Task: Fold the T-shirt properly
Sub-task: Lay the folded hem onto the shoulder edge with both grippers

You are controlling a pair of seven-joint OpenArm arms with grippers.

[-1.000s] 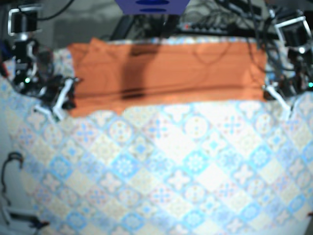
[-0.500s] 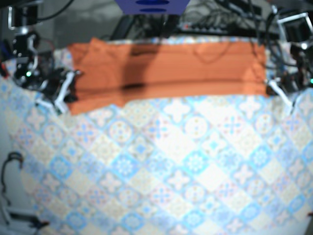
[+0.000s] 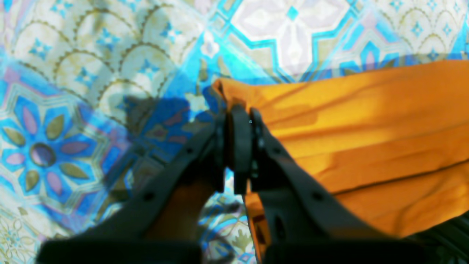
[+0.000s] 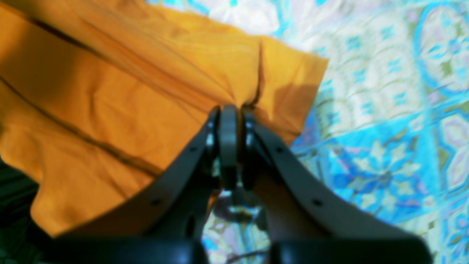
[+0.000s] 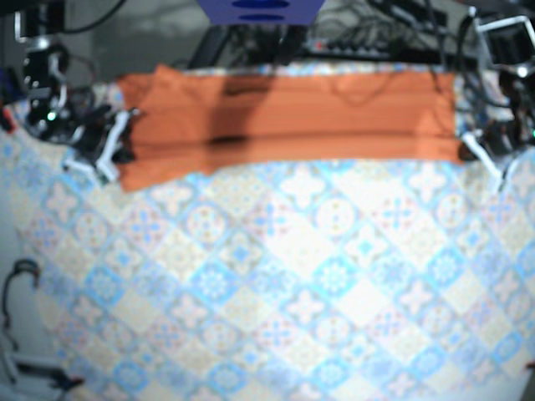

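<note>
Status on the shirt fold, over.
Left gripper shut on T-shirt corner. Right gripper shut on opposite end. T-shirt a long band, far side. Nothing visibly blocking.

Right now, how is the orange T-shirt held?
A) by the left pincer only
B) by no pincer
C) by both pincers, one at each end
C: in the wrist views the left pincer and the right pincer are each shut on one end of the orange T-shirt.

left gripper [image 3: 238, 115] clamped closed, right gripper [image 4: 229, 113] clamped closed
</note>
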